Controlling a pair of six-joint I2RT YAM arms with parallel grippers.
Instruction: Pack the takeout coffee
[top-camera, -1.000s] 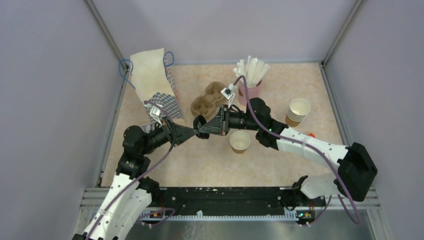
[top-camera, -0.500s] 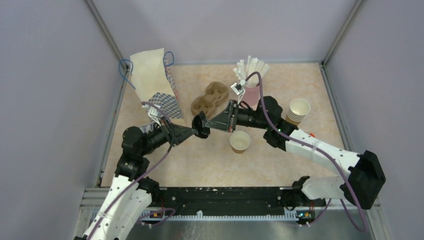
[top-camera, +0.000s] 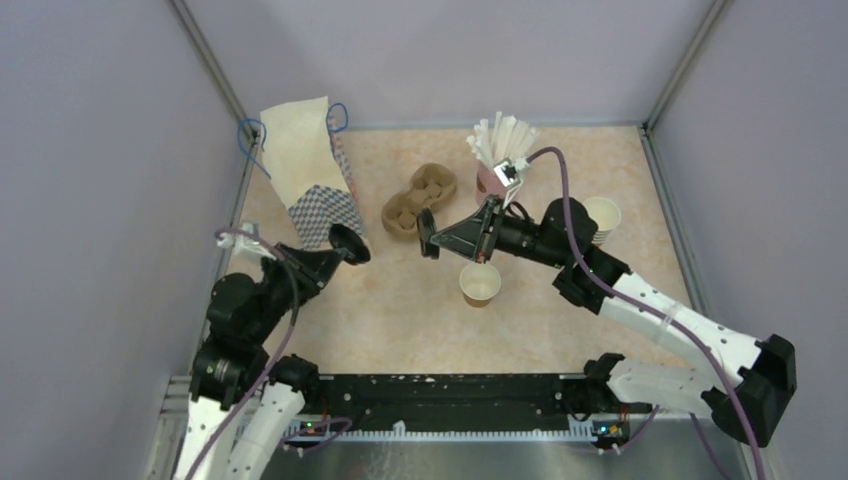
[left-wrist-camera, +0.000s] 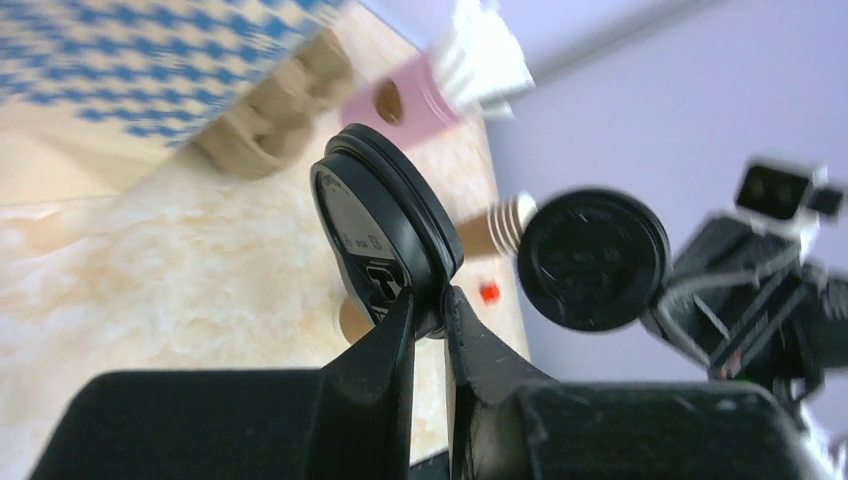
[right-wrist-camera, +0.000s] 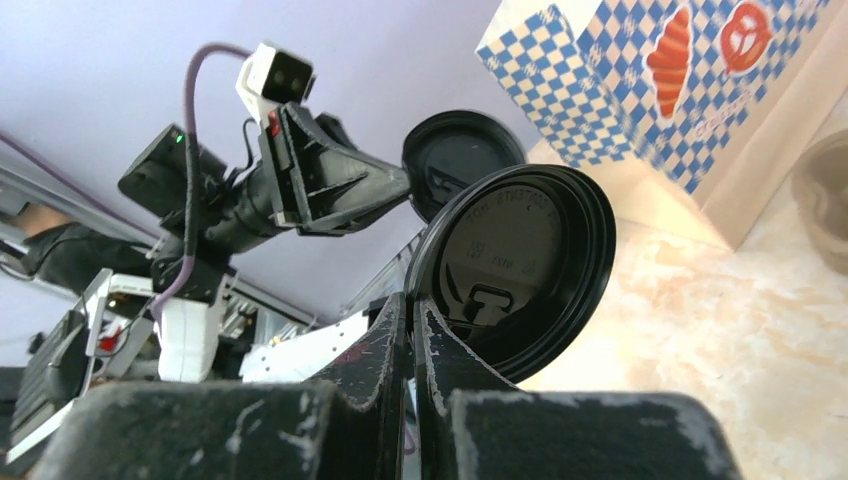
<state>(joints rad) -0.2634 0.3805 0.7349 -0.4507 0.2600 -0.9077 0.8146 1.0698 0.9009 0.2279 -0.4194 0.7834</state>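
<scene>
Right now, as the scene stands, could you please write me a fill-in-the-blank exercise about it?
1. The left gripper pinches the left lid, the right gripper pinches the right lid, and both lids are ____ in colour.
2. The brown cup stands upright on the table with ____ lid on it.
3. The paper bag has a check pattern in white and ____.
Missing words: black; no; blue.

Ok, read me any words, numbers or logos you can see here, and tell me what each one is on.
Nothing reads clearly.
Round black plastic lid pinched in the right gripper: raised curved lettering and a short line under it, too small to read.
Second black lid in the left gripper: tiny marks, blurred.
Blue-and-white checked paper bag: orange croissant and red pretzel pictures, pale lettering beneath, unreadable.
</scene>
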